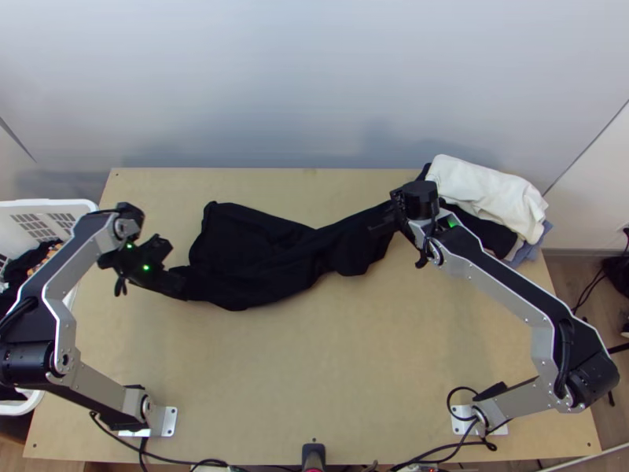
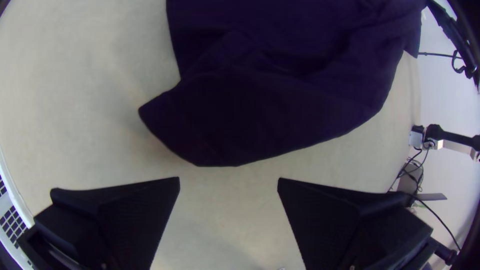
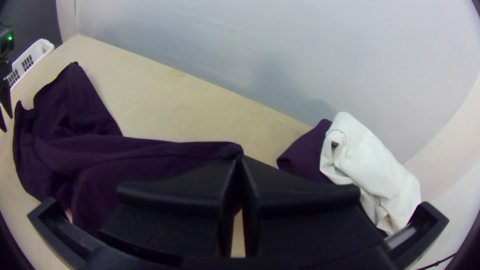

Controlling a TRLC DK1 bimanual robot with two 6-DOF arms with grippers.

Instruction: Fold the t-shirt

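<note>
Black t-shirt point(image 1: 255, 263): rumpled, strung out across wooden table point(image 1: 338, 370).
Left gripper point(image 2: 228, 181): released, spread wide, nothing between, near the cloth.
Right gripper point(image 3: 240, 159): clenched on shirt's end by clothes pile point(image 1: 487, 193).
Straightening: likely step in hand, folding proper to follow.
Loose end point(image 2: 215, 135): pinch next with left, stretch gently against right's hold, lay flat.

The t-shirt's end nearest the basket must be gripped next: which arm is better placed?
Probably left: the left end effector is open near that end of the t-shirt, while the right end effector is shut on its other end.
</note>
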